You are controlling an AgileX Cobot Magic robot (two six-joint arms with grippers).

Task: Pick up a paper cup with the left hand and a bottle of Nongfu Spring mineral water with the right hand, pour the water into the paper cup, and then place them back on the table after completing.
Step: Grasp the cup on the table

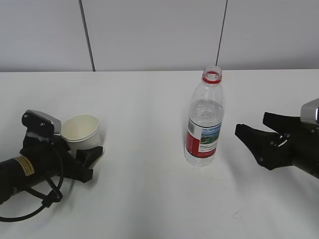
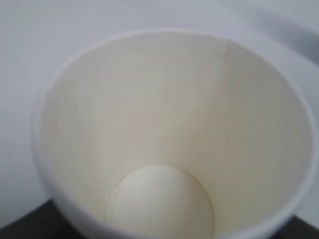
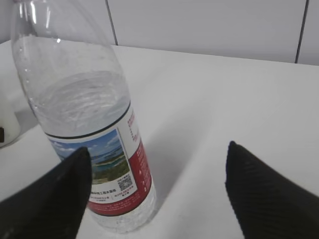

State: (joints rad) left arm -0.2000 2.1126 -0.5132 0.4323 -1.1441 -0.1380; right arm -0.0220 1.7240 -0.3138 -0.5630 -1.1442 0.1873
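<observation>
One paper cup (image 1: 81,130) is counted, standing on the single white counter (image 1: 149,199). One water bottle (image 1: 204,119) is seen, uncapped, with one red ring at its neck and one printed label around its body. Two robot arms are counted, each ending in one claw: the left claw (image 1: 84,162) and the right claw (image 1: 256,137). Two fingers are shown on each claw.

A lab-like test room — bare white table (image 1: 149,199), plain panelled wall (image 1: 159,30).
</observation>
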